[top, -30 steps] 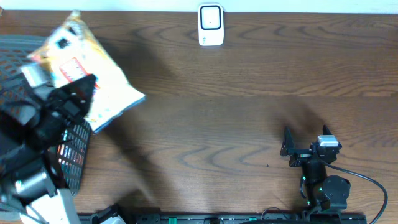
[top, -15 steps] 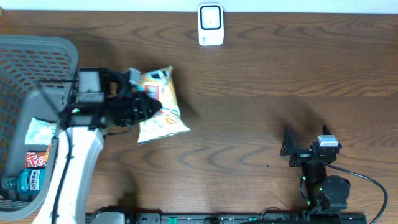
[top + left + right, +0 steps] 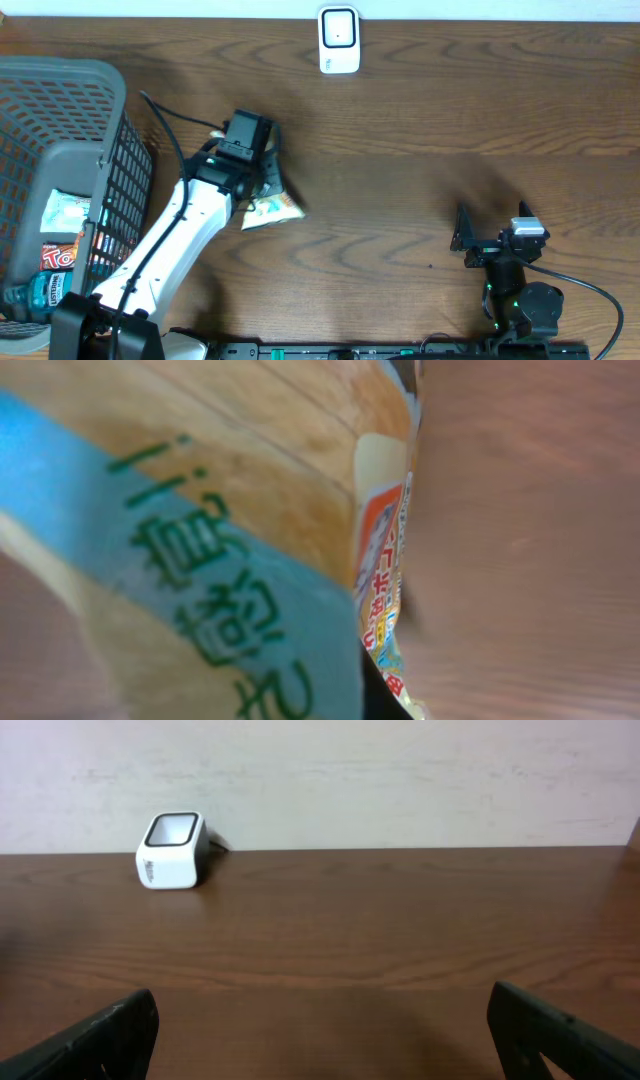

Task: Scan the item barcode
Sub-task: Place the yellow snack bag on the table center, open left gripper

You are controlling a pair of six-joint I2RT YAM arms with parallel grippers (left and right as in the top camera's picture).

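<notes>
Right end effector (image 3: pixel 492 224) at near edge, right side: jaws spread wide, nothing between them. Grey basket (image 3: pixel 60 90) at left edge, bottle (image 3: pixel 33 292) and packets inside. Left arm runs beside basket toward centre. Left end effector (image 3: pixel 256 172) clamped shut on snack bag (image 3: pixel 272 206). Bag over tabletop (image 3: pixel 400 200), left of centre; contact with wood unclear. Left wrist view: bag fills left two-thirds of frame, blue band, green print. White scanner (image 3: pixel 339 40) at far edge, well apart from bag.

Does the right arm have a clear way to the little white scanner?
Probably yes. Only bare table lies between the open right gripper and the scanner. Whether the arm stretches that far, I can't tell.
</notes>
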